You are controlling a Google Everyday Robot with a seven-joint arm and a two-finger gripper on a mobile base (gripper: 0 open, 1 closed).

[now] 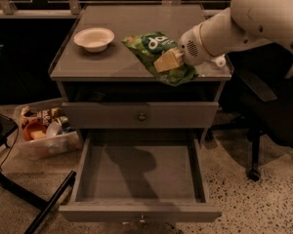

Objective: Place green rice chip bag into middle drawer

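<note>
The green rice chip bag is at the front right of the grey tabletop, and its lower end hangs over the front edge. My gripper reaches in from the right on a white arm and is shut on the bag's right side, with a yellowish finger pressed on the foil. The middle drawer is pulled open below, its grey floor bare and its small knob at front centre. The arm's shadow falls on the drawer floor.
A white shallow bowl sits at the tabletop's left. A closed drawer is above the open one. A clear bin of items stands on the floor at left. A dark office chair is at right, and a black leg crosses the bottom left.
</note>
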